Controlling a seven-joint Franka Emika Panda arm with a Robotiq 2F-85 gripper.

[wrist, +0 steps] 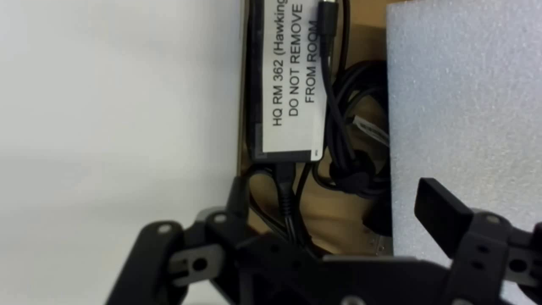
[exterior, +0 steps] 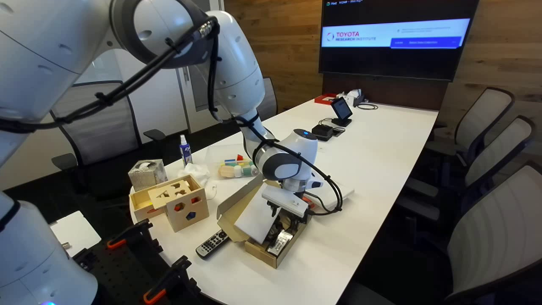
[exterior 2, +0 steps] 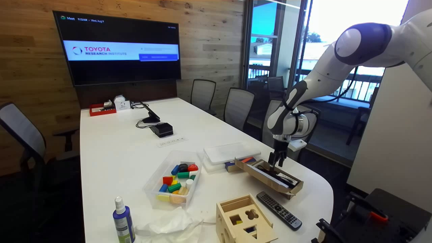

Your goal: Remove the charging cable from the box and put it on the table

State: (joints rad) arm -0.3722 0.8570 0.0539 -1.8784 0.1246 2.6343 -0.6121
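Charger brick (wrist: 292, 84) at left inside box (wrist: 341, 218), wrist view; likely stiff, heaviest | claw (wrist: 333, 189) spread, gripping nothing | charging cable (wrist: 363, 75) coiled at right in box; likely limp, light; pinch at gathered bundle (wrist: 351, 171), clear of foam sheet (wrist: 457, 97)

Through the wrist view I read a white label (wrist: 293, 84) on the brick (wrist: 255, 97) in the near box (exterior: 261, 255): "HQ RM 362 (Hawking", cut off at my view's edge, then "DO NOT REMOVE FROM ROOM". The tag (wrist: 371, 131) on the cable (wrist: 336, 135) is too blurred for me. On the far screen (exterior 2: 118, 50), both exterior views give me "TOYOTA RESEARCH INSTITUTE"; in an exterior view its top line (exterior 2: 82, 19) reads "Meet 9:13AM - Wed, Aug 9".
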